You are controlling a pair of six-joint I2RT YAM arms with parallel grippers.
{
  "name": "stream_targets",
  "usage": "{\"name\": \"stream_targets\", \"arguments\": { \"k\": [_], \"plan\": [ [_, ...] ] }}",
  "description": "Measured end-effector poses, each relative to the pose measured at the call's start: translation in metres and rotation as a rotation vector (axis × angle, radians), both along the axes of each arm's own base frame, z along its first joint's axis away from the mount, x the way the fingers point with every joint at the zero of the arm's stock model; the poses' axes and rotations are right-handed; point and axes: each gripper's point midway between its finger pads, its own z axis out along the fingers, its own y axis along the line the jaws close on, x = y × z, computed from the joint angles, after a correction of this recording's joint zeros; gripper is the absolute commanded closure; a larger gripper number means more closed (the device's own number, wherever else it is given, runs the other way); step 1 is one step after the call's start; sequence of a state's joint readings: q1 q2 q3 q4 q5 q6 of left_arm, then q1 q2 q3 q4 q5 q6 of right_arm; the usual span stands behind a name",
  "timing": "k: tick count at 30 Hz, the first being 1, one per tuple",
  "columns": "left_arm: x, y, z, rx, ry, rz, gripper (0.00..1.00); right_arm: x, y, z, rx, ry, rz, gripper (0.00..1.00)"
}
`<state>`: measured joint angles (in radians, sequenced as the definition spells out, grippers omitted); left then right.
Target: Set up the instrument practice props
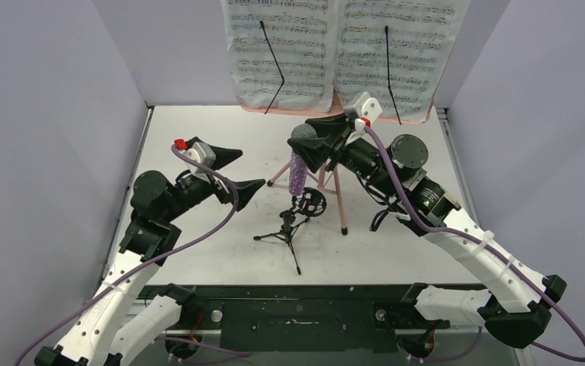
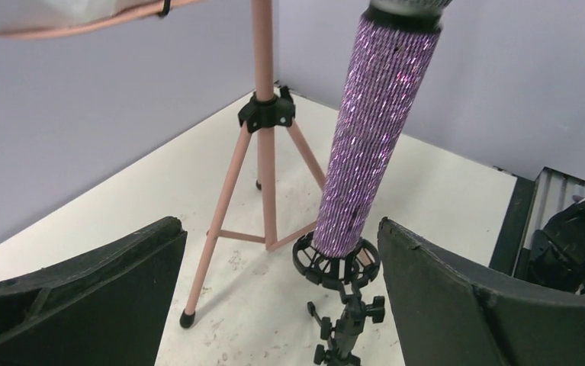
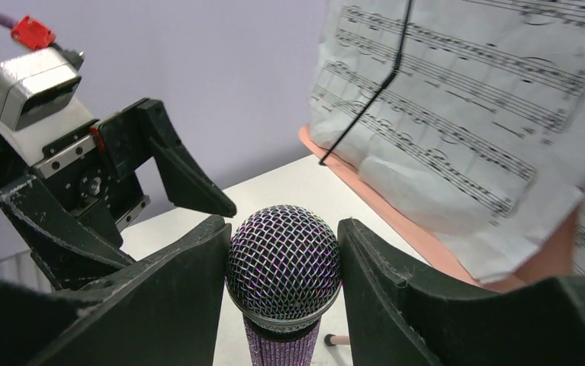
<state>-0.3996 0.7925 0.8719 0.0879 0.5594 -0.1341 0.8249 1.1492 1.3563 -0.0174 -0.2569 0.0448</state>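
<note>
Purple glitter microphone [image 1: 298, 169] is held nearly upright over the middle of the surface [image 1: 365, 259], its lower end hanging clear of the ring mount [image 2: 336, 258] of the small black tripod mic stand [image 1: 293, 229]. From the right, the right tool [image 1: 326, 141] grips the grey mesh head [image 3: 283, 259], one finger pressed against each side. Off to the left, apart from the microphone, the left tool [image 1: 249, 168] hangs with its jaws spread wide, holding nothing; bare white surface lies between it and the tripod. Just beyond, the pink music stand [image 2: 262, 152] splays its legs close around the tripod's far and right sides. White sheet-music pages [image 1: 335, 49] rest on it at the far edge, pinned by black wire arms [image 1: 274, 69]. Grey walls [image 1: 45, 114] hem the surface left, right and far
</note>
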Motion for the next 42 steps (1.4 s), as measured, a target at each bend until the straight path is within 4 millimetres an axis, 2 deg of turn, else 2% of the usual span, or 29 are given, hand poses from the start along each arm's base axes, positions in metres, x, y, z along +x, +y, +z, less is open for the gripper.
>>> {"name": "stream_targets", "arguments": {
  "k": [8,12,17,23,25,35,42],
  "plan": [
    [0.012,0.009,-0.03,0.024,0.041,0.082,0.03,0.011,-0.035,0.004,0.071,0.03,-0.178,0.95],
    [0.016,0.008,-0.037,0.031,0.056,0.091,0.03,0.017,-0.05,0.002,0.117,0.069,-0.258,0.95],
    [0.022,0.003,-0.045,0.044,0.071,0.073,0.01,0.021,-0.069,-0.004,0.189,0.131,-0.348,0.95],
    [0.026,-0.01,-0.064,0.09,0.103,0.018,0.0,0.022,-0.089,-0.013,0.262,0.189,-0.425,0.95],
    [0.027,-0.016,-0.071,0.107,0.115,-0.003,0.05,0.023,-0.092,-0.015,0.275,0.2,-0.441,0.95],
    [0.025,-0.043,-0.103,0.19,0.142,-0.095,0.09,0.03,-0.098,-0.032,0.271,0.231,-0.501,0.95],
    [0.008,-0.061,-0.117,0.245,0.139,-0.202,0.09,0.035,-0.102,-0.037,0.256,0.227,-0.538,0.95]
  ]
}}
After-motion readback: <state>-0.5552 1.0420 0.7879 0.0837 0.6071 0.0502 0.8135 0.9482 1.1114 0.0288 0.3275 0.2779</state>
